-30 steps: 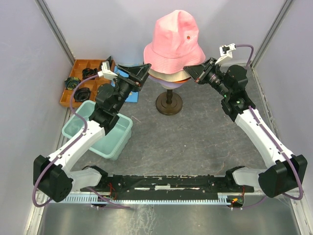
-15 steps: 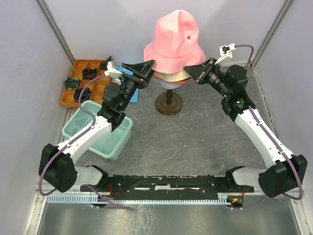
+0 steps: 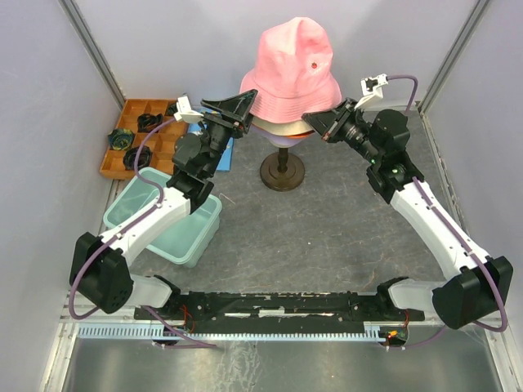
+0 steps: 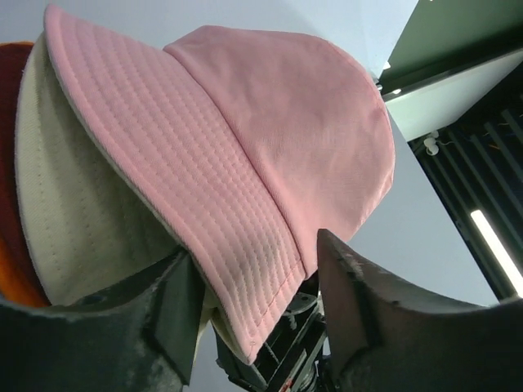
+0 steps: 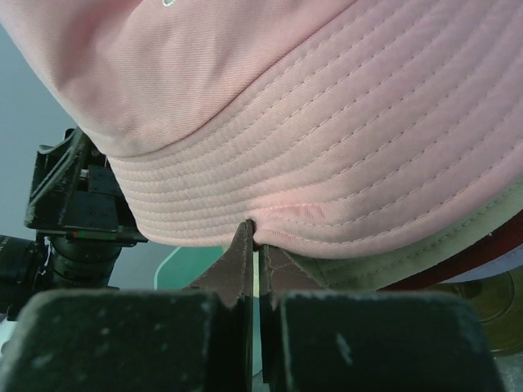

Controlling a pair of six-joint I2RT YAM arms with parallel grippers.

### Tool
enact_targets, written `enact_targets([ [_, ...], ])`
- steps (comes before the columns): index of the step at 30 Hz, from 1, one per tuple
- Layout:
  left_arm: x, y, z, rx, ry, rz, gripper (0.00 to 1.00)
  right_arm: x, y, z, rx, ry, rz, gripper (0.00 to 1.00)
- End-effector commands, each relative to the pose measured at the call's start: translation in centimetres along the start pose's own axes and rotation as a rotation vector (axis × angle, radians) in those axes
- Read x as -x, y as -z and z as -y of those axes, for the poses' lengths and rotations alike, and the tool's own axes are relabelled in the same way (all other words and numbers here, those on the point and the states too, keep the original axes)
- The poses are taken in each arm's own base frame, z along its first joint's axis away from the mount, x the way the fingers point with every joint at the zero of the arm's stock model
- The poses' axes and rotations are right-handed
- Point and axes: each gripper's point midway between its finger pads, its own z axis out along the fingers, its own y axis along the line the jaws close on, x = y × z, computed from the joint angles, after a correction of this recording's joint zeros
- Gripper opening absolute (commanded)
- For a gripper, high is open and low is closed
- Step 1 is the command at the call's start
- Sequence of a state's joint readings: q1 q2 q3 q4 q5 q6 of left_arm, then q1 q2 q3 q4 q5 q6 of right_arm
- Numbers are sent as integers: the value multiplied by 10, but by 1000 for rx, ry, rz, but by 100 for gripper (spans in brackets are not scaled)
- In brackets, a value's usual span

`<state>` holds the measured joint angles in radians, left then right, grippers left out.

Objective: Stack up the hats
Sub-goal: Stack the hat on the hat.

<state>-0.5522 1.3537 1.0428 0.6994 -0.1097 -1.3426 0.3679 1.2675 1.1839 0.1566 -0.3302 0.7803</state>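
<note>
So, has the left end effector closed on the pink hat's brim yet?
No: the left end effector stands open around the brim of the pink hat, with a visible gap beside one finger.

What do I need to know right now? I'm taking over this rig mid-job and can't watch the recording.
Left gripper: open, fingers either side of the brim of the pink hat.
Right gripper: shut, apparently pinching the brim's opposite edge.
Hats: pink hat tops the stack on the stand, cream hat under it; edges of the orange-red hat and lavender hat show below.
Done: all four look stacked.
Left: probably settle the pink hat, then let go.
</note>
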Motion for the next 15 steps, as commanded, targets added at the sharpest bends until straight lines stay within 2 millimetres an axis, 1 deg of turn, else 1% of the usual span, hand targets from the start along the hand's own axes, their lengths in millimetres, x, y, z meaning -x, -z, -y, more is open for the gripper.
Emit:
enact_targets([
  [1, 10, -5, 34, -104, 53, 51, 52, -29, -3, 8, -17, 0, -94, 0],
  [4, 11, -5, 27, -90, 67, 63, 34, -30, -4, 6, -13, -1, -105, 0],
  [6, 11, -5, 22, -82, 66, 67, 25, -31, -5, 4, -15, 4, -130, 0],
  [8, 11, -4, 15, -72, 58, 69, 22, -33, -4, 4, -39, -1, -177, 8],
  [10, 13, -5, 9, -61, 46, 71, 20, -34, -3, 0, -29, 3, -207, 16],
  [12, 14, -7, 4, -56, 37, 61, 20, -31, -1, -6, -15, 8, -203, 19],
  [15, 22, -10, -2, -55, 24, 55, 19, -29, 3, -12, 5, 24, -204, 27],
])
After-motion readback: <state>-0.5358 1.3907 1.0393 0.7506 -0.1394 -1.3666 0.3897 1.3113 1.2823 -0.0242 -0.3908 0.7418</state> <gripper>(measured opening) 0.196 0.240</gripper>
